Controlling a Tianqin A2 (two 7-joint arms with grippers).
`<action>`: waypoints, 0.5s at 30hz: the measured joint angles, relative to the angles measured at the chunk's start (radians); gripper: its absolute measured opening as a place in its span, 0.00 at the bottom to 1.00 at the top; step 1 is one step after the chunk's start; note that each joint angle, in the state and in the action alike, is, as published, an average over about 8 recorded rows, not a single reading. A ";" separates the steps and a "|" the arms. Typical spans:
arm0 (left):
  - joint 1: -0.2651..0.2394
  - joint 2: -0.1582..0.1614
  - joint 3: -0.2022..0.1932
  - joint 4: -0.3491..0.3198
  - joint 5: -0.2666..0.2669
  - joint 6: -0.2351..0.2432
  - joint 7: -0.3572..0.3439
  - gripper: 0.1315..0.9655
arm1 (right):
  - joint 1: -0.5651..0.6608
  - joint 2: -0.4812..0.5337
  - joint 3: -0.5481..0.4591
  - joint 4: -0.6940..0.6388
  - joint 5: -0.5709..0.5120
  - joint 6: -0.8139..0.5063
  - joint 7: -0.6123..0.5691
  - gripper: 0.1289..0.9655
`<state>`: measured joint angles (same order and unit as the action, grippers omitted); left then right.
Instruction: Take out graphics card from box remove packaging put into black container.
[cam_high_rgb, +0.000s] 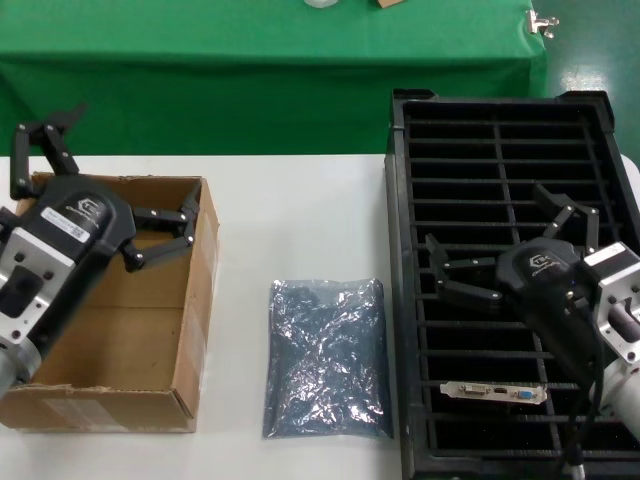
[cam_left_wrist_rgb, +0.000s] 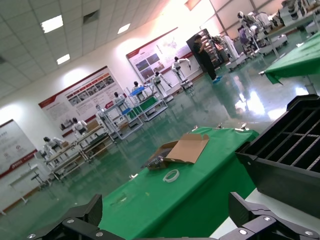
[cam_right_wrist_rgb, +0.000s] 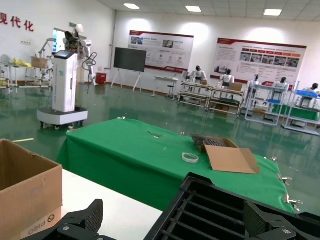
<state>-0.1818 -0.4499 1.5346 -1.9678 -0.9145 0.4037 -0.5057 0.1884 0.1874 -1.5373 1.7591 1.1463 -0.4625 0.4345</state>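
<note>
The graphics card (cam_high_rgb: 495, 391) stands in a near slot of the black container (cam_high_rgb: 397, 210), showing its silver bracket and blue port. The empty-looking packaging (cam_high_rgb: 327, 357), a crinkly grey-blue bag, lies flat on the white table between the container and the box (cam_high_rgb: 196, 300). My left gripper (cam_high_rgb: 110, 165) hovers open over the far end of the box with nothing between its fingers. The right gripper (cam_high_rgb: 487, 222) hangs open above the middle of the container, farther back than the card. In the right wrist view the box (cam_right_wrist_rgb: 25, 190) and container (cam_right_wrist_rgb: 215, 210) both show.
A green-draped table (cam_high_rgb: 270, 60) runs along the far side of the white table (cam_high_rgb: 300, 220). On it lie an open cardboard box (cam_right_wrist_rgb: 227, 156) and a tape ring (cam_right_wrist_rgb: 189, 157). The container's corner (cam_left_wrist_rgb: 290, 145) shows in the left wrist view.
</note>
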 joint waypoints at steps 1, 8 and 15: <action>0.003 0.002 0.001 0.006 -0.014 -0.007 0.008 0.85 | -0.003 0.002 -0.001 -0.003 0.011 0.007 -0.007 1.00; 0.024 0.019 0.008 0.048 -0.115 -0.052 0.065 0.95 | -0.024 0.015 -0.008 -0.020 0.084 0.060 -0.056 1.00; 0.044 0.037 0.016 0.090 -0.216 -0.098 0.123 0.97 | -0.046 0.027 -0.015 -0.039 0.159 0.112 -0.106 1.00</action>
<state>-0.1374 -0.4133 1.5506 -1.8780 -1.1307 0.3054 -0.3825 0.1424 0.2149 -1.5526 1.7204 1.3052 -0.3501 0.3289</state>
